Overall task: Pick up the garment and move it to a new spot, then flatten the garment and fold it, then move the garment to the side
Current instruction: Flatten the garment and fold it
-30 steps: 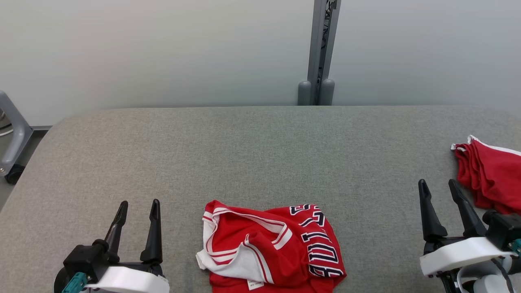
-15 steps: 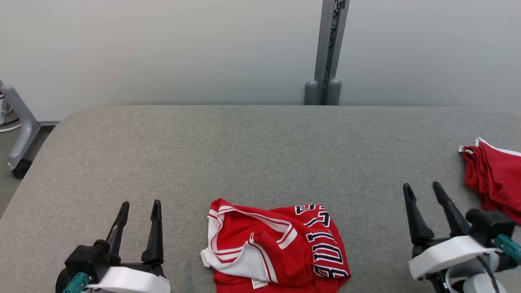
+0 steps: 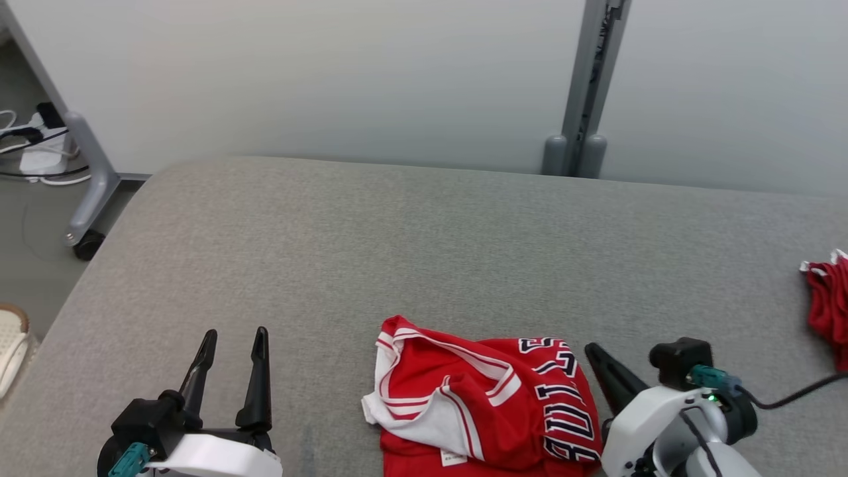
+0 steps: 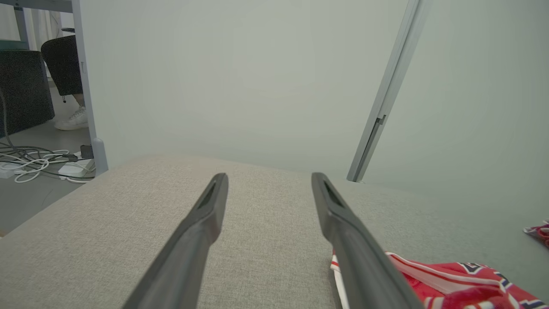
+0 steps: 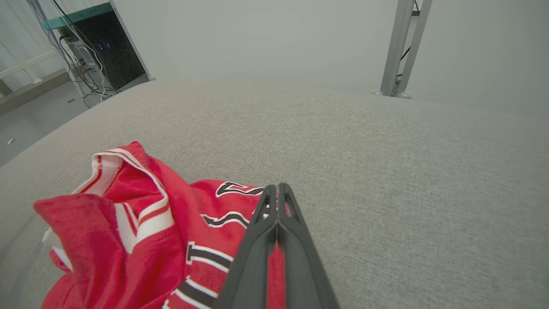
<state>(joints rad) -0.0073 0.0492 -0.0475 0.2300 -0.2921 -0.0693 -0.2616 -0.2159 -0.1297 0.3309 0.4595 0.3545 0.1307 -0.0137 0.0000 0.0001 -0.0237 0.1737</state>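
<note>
The garment (image 3: 483,404) is a crumpled red jersey with white trim and dark lettering, lying at the near edge of the grey fabric table (image 3: 397,252). My right gripper (image 3: 591,349) is shut, its fingers pressed together just off the jersey's right edge. In the right wrist view the closed fingertips (image 5: 277,187) hover over the lettered part of the garment (image 5: 141,231), and I see no cloth pinched between them. My left gripper (image 3: 232,334) stands open over bare table, left of the jersey. Its own view shows the left gripper (image 4: 268,178) spread wide, with the garment (image 4: 450,283) at lower right.
A second bunch of red cloth (image 3: 828,305) lies at the table's right edge. A grey post (image 3: 583,86) stands behind the table. A wheeled frame leg (image 3: 86,179) and cables (image 3: 33,142) are on the floor at left.
The camera has turned, shifting the whole picture to the right. My right gripper has swung left to the jersey's right edge and its fingers have shut. The left arm has moved slightly.
</note>
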